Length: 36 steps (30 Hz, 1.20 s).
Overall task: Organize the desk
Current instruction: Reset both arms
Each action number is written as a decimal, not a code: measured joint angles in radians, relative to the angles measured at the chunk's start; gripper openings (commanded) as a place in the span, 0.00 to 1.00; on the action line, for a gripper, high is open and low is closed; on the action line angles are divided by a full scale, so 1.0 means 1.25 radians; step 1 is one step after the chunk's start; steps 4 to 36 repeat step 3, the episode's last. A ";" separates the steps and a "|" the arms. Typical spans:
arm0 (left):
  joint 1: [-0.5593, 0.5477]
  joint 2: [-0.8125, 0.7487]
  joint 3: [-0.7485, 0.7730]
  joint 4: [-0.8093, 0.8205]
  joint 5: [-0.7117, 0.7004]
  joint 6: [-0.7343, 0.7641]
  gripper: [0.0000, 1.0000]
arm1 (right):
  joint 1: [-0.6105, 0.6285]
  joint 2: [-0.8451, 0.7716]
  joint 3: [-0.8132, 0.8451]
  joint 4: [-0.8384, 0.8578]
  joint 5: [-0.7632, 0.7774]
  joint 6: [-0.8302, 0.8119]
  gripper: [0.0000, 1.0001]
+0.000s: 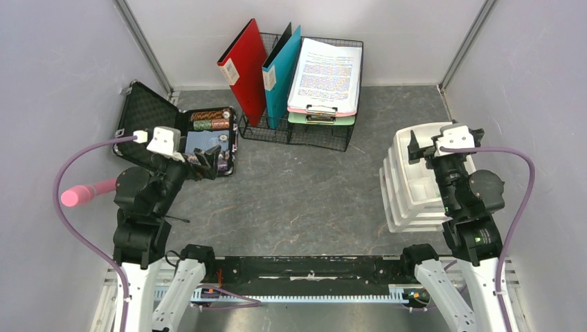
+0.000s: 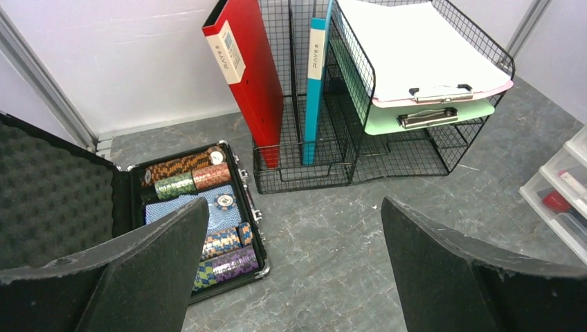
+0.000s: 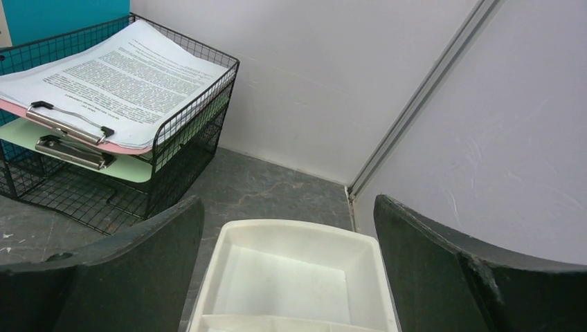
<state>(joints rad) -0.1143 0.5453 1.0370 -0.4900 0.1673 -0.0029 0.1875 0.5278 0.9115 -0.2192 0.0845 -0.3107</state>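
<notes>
desk grey | left gripper, right gripper – released | pink cylinder – top view only

Dark-grey mottled desk, pale-walled

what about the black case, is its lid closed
No, the black case lies open, its foam-lined lid raised and rows of chips showing inside.

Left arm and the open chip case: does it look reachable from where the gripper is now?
Probably yes. The left gripper is open and empty, and it hovers well above the near right edge of the case, which stands open. Nothing lies between them, so a long move forward and down should get it there.
</notes>
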 measured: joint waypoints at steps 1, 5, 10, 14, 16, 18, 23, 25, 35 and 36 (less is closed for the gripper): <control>0.001 -0.001 -0.004 0.000 0.002 0.000 1.00 | 0.000 -0.002 0.000 0.001 0.001 0.000 0.98; 0.001 -0.001 -0.010 0.000 0.006 -0.001 1.00 | 0.000 -0.003 0.000 0.001 0.002 0.000 0.98; 0.001 -0.001 -0.010 0.000 0.006 -0.001 1.00 | 0.000 -0.003 0.000 0.001 0.002 0.000 0.98; 0.001 -0.001 -0.010 0.000 0.006 -0.001 1.00 | 0.000 -0.003 0.000 0.001 0.002 0.000 0.98; 0.001 -0.001 -0.010 0.000 0.006 -0.001 1.00 | 0.000 -0.003 0.000 0.001 0.002 0.000 0.98; 0.001 -0.001 -0.010 0.000 0.006 -0.001 1.00 | 0.000 -0.003 0.000 0.001 0.002 0.000 0.98; 0.001 -0.001 -0.010 0.000 0.006 -0.001 1.00 | 0.000 -0.003 0.000 0.001 0.002 0.000 0.98; 0.001 -0.001 -0.010 0.000 0.006 -0.001 1.00 | 0.000 -0.003 0.000 0.001 0.002 0.000 0.98; 0.001 -0.001 -0.010 0.000 0.006 -0.001 1.00 | 0.000 -0.003 0.000 0.001 0.002 0.000 0.98; 0.001 -0.001 -0.010 0.000 0.006 -0.001 1.00 | 0.000 -0.003 0.000 0.001 0.002 0.000 0.98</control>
